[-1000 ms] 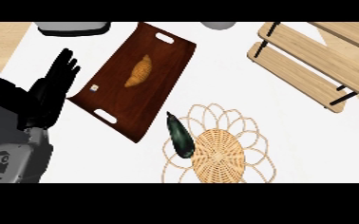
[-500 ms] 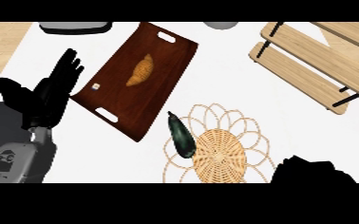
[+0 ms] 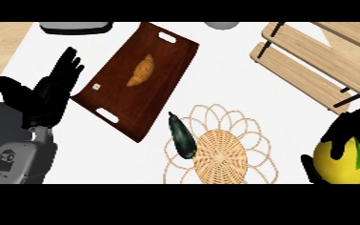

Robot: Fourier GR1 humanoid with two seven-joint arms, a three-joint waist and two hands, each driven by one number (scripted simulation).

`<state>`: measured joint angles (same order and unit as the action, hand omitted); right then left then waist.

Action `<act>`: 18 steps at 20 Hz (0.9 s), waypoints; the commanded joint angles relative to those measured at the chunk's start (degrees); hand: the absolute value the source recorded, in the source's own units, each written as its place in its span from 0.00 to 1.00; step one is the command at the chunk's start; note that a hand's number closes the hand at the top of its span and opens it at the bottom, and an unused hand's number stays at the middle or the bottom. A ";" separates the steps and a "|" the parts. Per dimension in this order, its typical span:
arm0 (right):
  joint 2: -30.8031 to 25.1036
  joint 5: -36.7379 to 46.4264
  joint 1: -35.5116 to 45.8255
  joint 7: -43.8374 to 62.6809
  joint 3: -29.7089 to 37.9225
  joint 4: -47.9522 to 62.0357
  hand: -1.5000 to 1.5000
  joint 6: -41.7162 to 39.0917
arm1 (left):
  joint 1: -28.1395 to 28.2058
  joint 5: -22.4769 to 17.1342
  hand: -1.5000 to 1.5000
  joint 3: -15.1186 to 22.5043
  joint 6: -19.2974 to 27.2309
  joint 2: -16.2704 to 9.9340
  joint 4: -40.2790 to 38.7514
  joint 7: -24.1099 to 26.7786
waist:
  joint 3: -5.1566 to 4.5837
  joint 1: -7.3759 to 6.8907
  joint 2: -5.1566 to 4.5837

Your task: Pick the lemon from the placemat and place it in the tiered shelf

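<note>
The yellow lemon shows at the lower right edge, off the woven placemat and to its right. My right hand is shut on the lemon, with dark fingers curling over its top and left side. The light wooden tiered shelf stands at the upper right, beyond the hand. My left hand rests open at the left edge, fingers pointing up, holding nothing.
A dark green elongated vegetable lies on the placemat's left rim. A brown wooden tray with a croissant sits at centre left. A grey appliance and a grey bowl are at the far edge.
My right hand has shifted right at the lower right corner, and the yellow lemon now shows in its fingers. The left hand has hardly moved.
</note>
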<state>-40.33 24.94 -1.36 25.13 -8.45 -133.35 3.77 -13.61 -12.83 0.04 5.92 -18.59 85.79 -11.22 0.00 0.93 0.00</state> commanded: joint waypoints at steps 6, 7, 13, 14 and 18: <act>-5.41 -33.72 7.40 -6.55 27.16 17.20 1.00 -11.87 | 1.41 0.20 0.50 0.43 -1.15 0.56 0.52 0.06 | 0.07 -0.74 0.00; -5.74 -33.45 7.98 -8.03 28.61 20.64 1.00 -12.89 | 2.30 -0.22 0.50 -0.24 -1.64 0.07 2.00 0.08 | 0.05 -1.04 0.02; -9.02 -31.93 15.97 -18.43 30.43 42.12 1.00 -19.14 | -0.43 -0.83 0.50 -1.30 -3.50 -0.28 1.02 -1.76 | 0.03 -1.77 -0.19; -10.60 -32.10 16.71 -19.49 31.56 44.13 1.00 -21.28 | -2.26 2.32 0.50 0.22 -0.16 2.41 -0.97 -0.62 | 0.02 -1.35 -0.17; -8.62 -29.09 13.90 -28.60 33.42 51.02 1.00 -22.48 | -0.72 2.54 0.50 -0.68 -0.72 2.34 -0.13 -0.85 | 0.04 -1.04 -0.08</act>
<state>-49.50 -5.87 14.03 4.40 22.80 -89.52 -16.34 -14.61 -11.34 -0.22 4.78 -16.62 85.79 -11.82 0.01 -0.36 -0.12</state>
